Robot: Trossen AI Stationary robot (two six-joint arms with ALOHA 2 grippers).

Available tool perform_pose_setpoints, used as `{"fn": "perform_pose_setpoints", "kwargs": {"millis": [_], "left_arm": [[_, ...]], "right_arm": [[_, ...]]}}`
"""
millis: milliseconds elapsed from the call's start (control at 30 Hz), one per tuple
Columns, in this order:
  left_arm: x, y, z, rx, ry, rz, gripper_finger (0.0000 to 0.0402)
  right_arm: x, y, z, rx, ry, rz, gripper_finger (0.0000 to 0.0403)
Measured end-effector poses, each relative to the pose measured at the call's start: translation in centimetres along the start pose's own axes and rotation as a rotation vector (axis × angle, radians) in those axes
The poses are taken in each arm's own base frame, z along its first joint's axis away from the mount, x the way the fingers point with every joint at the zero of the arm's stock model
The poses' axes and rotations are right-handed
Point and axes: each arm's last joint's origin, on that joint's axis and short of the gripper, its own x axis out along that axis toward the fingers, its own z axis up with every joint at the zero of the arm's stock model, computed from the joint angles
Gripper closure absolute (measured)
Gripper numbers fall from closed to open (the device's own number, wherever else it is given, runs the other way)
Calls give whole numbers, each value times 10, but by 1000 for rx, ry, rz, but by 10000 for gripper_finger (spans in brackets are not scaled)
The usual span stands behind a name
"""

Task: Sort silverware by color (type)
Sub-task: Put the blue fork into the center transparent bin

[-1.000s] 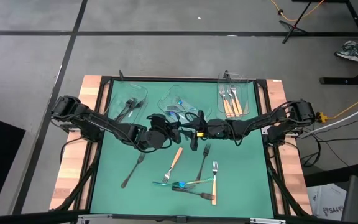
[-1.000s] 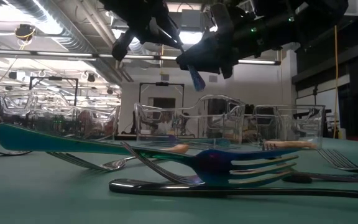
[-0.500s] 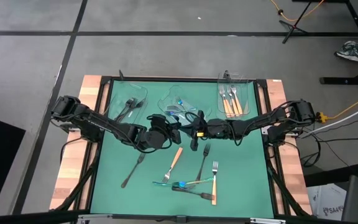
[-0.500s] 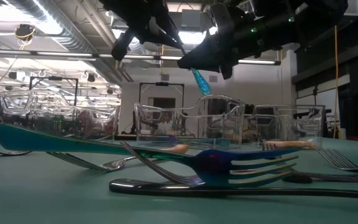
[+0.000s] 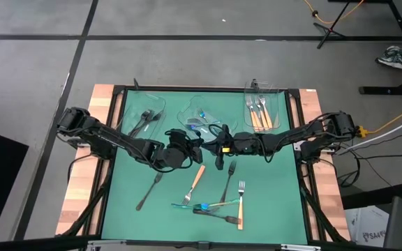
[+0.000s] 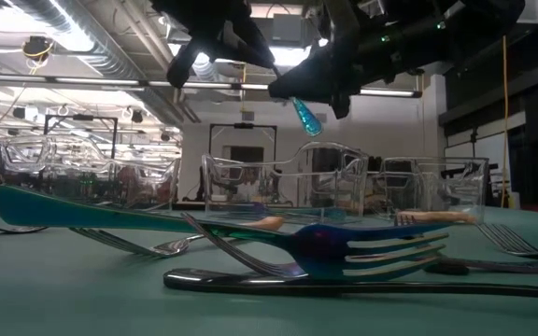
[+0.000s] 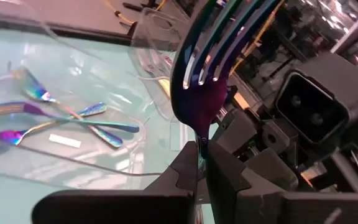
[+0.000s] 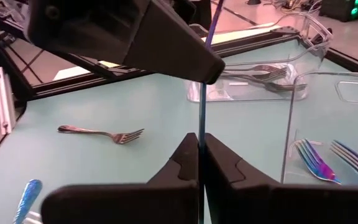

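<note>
An iridescent blue-purple fork (image 7: 210, 62) hangs above the table's middle, held between both grippers. My left gripper (image 7: 202, 149) reaches in from the left and is shut on it just below the tines. My right gripper (image 8: 201, 140) comes from the right and is shut on its thin handle (image 8: 201, 118). In the high view the two grippers meet tip to tip, left (image 5: 197, 143) and right (image 5: 218, 149). The blue handle end (image 6: 304, 117) sticks out below the right gripper. More silverware lies on the green mat (image 5: 131, 209). My left gripper pinches the fork's narrow neck (image 7: 201, 134) between its two fingers, right under the tines, which stand out past the fingertips. The fork is lifted clear of the table. My right gripper pinches the handle's thin edges (image 8: 200, 127) between its two fingers, lying across the handle. The handle end (image 6: 304, 117) slants down below the fingers, clear of the mat.
Three clear trays stand at the far edge: the left one (image 5: 145, 120) with dark forks, the middle one (image 5: 199, 117) with iridescent pieces, the right one (image 5: 262, 111) with orange-handled forks. Loose forks (image 5: 149, 192) (image 5: 227, 181) (image 5: 241, 203) and a teal piece (image 5: 201, 207) lie near the front.
Both arms have stayed almost in place above the table's middle. In the low view the fork's blue handle end below the right gripper has swung a little and turned, so that it now shows a brighter, broader face.
</note>
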Motion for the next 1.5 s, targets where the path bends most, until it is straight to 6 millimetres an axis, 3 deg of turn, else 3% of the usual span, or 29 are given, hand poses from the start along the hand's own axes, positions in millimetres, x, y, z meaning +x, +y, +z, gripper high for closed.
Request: {"fn": "perform_pose_setpoints", "kwargs": {"millis": [600, 1033, 1233, 1500], "left_arm": [[-8, -3, -6, 49, 4, -11, 387], [-9, 0, -13, 91, 104, -32, 305], [-11, 2, -21, 126, 320, -100, 303], [-25, 2, -34, 190, 440, -122, 305]], "right_arm": [[-10, -6, 12, 6, 9, 25, 402], [-11, -9, 15, 30, 2, 34, 402], [-9, -35, 24, 55, 16, 45, 402], [-9, -93, 45, 89, 198, -57, 402]]}}
